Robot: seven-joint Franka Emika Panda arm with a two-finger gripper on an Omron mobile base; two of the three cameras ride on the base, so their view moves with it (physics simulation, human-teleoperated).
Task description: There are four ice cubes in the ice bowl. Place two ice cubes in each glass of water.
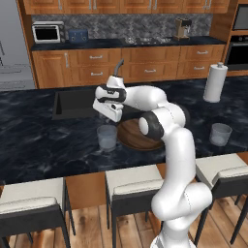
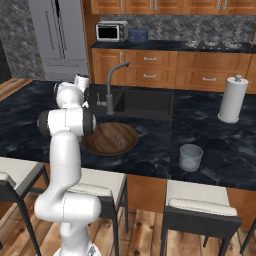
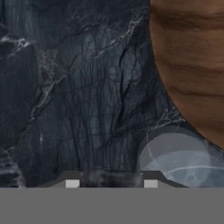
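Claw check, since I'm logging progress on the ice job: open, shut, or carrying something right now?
Claw: fingers apart over the dark counter beside a glass; an ice cube sits between them.

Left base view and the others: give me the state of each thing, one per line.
pincer: above the counter beside the near glass, jaws apart, a clear ice cube between the tips.
near glass: upright beside the ice bowl; ice inside cannot be told.
far glass: upright, apart from the bowl.
ice bowl: upright on the counter; cubes too faint to count.
paper-towel roll: standing upright.
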